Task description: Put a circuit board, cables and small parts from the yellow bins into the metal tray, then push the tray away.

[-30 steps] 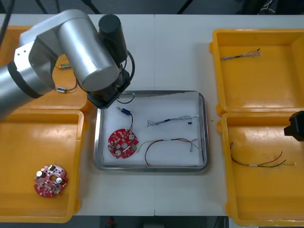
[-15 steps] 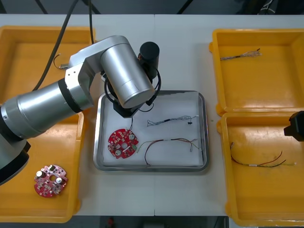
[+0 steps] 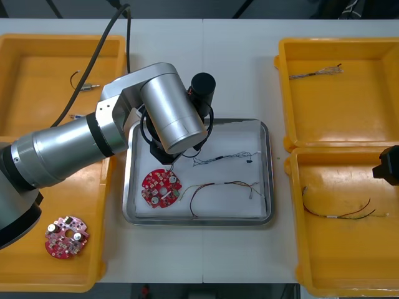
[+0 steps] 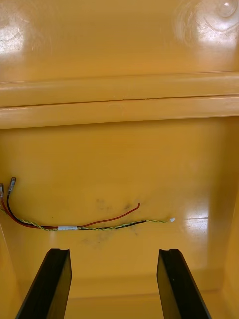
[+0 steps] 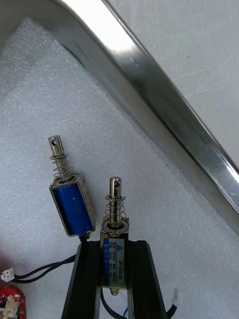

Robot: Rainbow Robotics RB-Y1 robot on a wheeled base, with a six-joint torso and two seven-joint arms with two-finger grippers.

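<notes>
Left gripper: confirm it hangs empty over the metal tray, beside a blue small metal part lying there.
Not empty: the left wrist view shows the left gripper shut on a second small metal part, over the metal tray, beside the blue small metal part.

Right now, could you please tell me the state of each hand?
Left hand: shut on a small metal part, over the metal tray.
Right hand: open, holding nothing, over a yellow bin.
</notes>
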